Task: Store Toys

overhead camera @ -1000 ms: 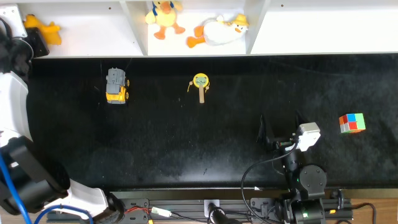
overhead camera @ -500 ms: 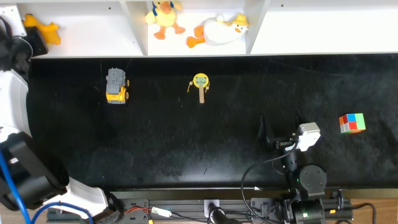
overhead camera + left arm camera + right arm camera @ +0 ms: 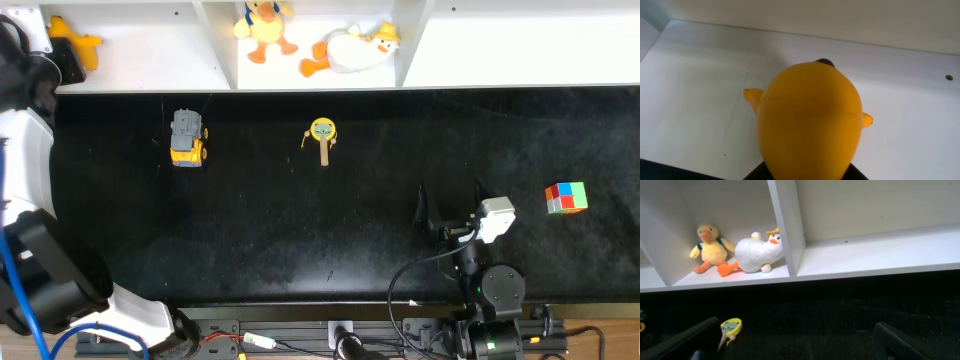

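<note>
An orange duck-shaped toy (image 3: 72, 38) (image 3: 810, 125) is inside the left compartment of the white shelf (image 3: 500, 60), just above its floor. My left gripper (image 3: 60, 64) (image 3: 805, 176) is slightly open by it at the shelf's front edge. On the black table lie a yellow and grey toy truck (image 3: 187, 137), a yellow paddle toy (image 3: 323, 135) (image 3: 730, 328) and a multicoloured cube (image 3: 566, 197). My right gripper (image 3: 450, 212) (image 3: 795, 347) stands open near the table's front, left of the cube, holding nothing.
The middle compartment holds a yellow plush duck (image 3: 265, 25) (image 3: 711, 249) and a white plush goose (image 3: 355, 48) (image 3: 757, 254). White dividers (image 3: 787, 230) separate the compartments. Cables run along the table's front edge.
My left gripper has pushed the orange toy a little farther into the left compartment. The right arm has not moved.
</note>
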`<state>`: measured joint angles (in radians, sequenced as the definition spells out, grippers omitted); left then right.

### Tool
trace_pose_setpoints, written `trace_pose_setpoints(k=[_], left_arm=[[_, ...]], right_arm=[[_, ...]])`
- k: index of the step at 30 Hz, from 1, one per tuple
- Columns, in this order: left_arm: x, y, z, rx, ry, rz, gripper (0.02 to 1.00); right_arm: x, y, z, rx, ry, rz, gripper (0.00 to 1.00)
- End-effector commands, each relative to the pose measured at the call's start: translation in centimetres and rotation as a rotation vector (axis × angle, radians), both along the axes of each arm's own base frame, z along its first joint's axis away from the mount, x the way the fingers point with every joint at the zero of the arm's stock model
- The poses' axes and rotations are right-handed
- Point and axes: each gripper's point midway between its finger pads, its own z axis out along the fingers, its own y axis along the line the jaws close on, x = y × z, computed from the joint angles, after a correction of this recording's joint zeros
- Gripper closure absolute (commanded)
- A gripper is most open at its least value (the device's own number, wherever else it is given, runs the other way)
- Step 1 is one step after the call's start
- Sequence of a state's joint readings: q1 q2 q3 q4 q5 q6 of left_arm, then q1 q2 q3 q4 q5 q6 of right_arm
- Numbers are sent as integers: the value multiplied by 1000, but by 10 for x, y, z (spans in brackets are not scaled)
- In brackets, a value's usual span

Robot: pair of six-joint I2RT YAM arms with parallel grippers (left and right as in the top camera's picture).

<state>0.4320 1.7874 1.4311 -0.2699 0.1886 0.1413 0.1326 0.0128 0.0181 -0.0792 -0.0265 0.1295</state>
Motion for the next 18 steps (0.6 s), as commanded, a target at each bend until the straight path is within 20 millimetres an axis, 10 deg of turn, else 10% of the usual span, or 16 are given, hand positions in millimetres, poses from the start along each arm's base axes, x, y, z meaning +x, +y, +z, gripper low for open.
trace_pose_setpoints(k=[1, 18], left_arm=[[4, -1, -1, 14, 10, -13, 759], [4, 1, -1, 18, 11, -7, 23]], right_arm=[[0, 2, -3, -5, -1, 11, 5], [0, 2, -3, -5, -1, 11, 5]])
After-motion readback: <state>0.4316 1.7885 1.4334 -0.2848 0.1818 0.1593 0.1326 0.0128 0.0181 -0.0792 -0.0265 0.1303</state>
